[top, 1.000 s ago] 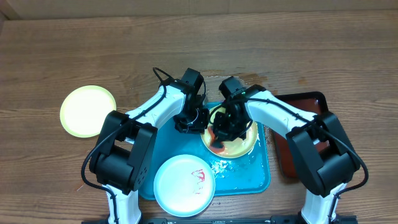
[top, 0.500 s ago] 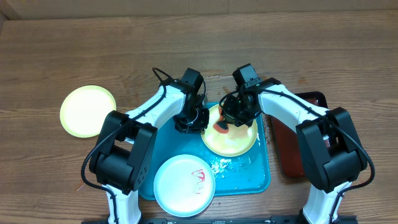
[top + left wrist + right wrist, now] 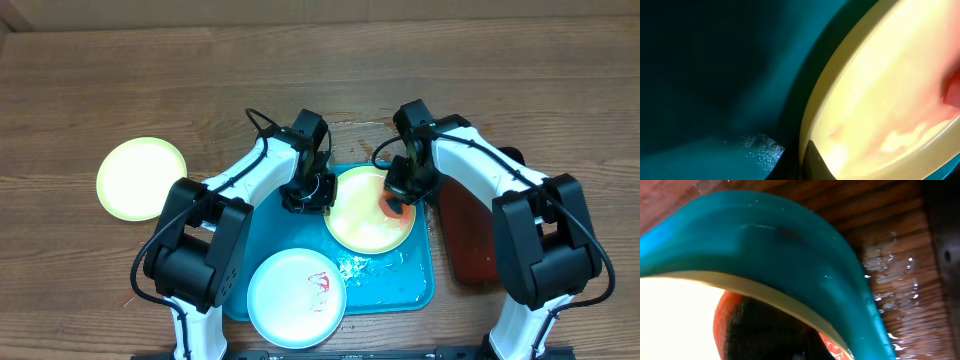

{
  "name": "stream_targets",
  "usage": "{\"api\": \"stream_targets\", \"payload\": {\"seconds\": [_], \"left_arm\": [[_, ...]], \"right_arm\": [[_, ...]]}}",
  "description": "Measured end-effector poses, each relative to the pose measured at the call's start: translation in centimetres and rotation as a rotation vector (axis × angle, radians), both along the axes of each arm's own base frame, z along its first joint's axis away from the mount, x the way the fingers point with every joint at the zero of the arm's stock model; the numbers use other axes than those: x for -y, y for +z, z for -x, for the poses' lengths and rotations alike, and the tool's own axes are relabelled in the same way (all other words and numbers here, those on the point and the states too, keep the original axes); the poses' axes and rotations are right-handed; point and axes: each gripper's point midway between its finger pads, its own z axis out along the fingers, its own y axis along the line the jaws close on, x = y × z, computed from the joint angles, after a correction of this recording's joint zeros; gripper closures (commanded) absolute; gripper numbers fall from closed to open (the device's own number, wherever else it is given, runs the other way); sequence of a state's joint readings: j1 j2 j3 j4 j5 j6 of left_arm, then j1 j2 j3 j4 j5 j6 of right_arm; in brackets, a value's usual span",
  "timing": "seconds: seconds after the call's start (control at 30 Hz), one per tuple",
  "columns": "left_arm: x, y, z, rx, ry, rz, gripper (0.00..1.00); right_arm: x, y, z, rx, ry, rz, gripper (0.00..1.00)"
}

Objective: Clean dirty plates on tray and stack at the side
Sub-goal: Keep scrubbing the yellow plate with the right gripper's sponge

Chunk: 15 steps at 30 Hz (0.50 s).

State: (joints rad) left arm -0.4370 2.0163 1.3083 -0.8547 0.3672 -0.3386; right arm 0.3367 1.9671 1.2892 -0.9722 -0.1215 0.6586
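On the turquoise tray [image 3: 262, 230] lies a yellow-green rimmed dirty plate [image 3: 362, 222], its centre pale with only faint pink streaks. My left gripper [image 3: 317, 193] is shut on that plate's left rim; in the left wrist view a dark fingertip [image 3: 815, 161] presses the rim [image 3: 840, 65]. My right gripper [image 3: 397, 202] is shut on a red-orange sponge [image 3: 388, 207] and presses it on the plate's right side. In the right wrist view the sponge [image 3: 722, 322] sits under the plate rim [image 3: 770, 297]. A pale blue-white plate [image 3: 290, 295] with a red smear overhangs the tray's front edge.
A clean-looking yellow-green plate [image 3: 141, 178] lies on the wooden table at the left. A dark red-brown tray [image 3: 480, 235] sits right of the turquoise one, under my right arm. Water drops lie on the tray [image 3: 368, 266] and on the wood [image 3: 890, 280].
My right gripper has swept the sponge from the plate's left-centre across to its right edge, and a red smear is still there. The left gripper has kept still on the rim.
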Motion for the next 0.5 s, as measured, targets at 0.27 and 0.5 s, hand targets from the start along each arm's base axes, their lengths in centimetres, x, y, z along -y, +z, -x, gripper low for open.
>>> {"api": "stream_targets", "payload": {"seconds": [0.27,0.5], "left_arm": [[0.3,0.1,-0.1,0.005,-0.001,0.014,0.95],[0.1,0.0,-0.1,0.003,0.0,0.006,0.96]], "right_arm": [[0.4,0.0,1.4,-0.018,0.222,0.055,0.96],[-0.9,0.1,2.2,-0.003,0.529,0.024,0.96]]}}
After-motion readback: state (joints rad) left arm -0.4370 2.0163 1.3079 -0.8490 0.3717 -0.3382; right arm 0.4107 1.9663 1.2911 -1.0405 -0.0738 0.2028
